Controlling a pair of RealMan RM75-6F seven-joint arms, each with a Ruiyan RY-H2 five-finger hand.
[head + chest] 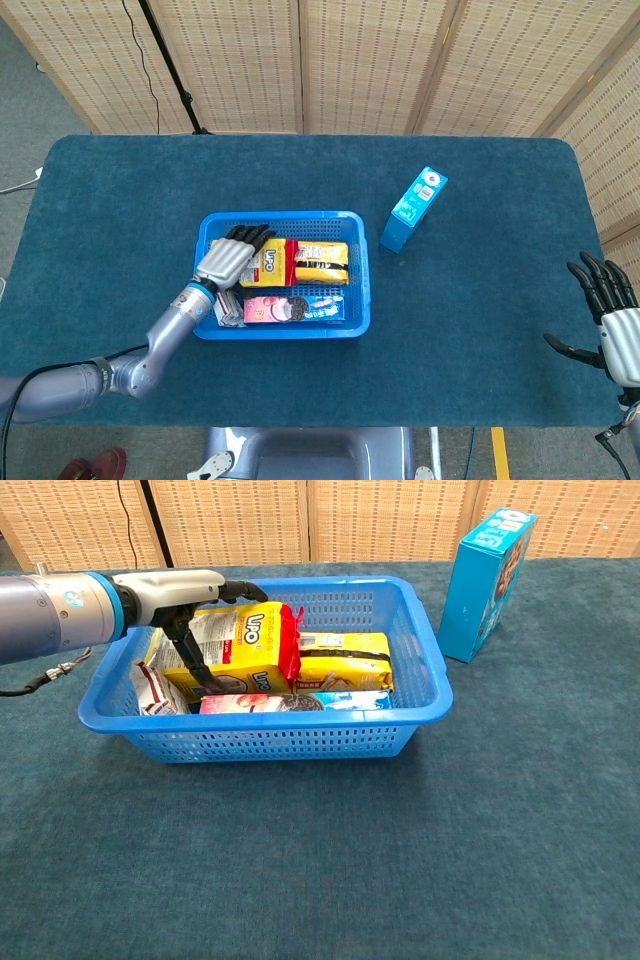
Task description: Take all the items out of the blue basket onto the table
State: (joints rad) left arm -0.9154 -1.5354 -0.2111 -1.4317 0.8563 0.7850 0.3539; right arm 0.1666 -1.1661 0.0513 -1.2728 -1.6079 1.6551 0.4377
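Note:
The blue basket (285, 331) (270, 726) stands mid-table. Inside lie a yellow and red snack bag (268, 262) (245, 650), a yellow packet (322, 263) (345, 662), a pink and blue biscuit pack (297, 307) (290, 702) and a small white and maroon packet (226, 306) (152, 690). My left hand (228, 260) (185, 586) hovers over the left part of the snack bag, fingers stretched out and thumb pointing down into the basket; it holds nothing. My right hand (612, 318) is open at the table's right edge, far from the basket.
A tall blue carton (412, 208) (490, 570) stands on the table just right of the basket's far corner. Dark blue cloth covers the table (480, 300). Wicker screens stand behind the far edge.

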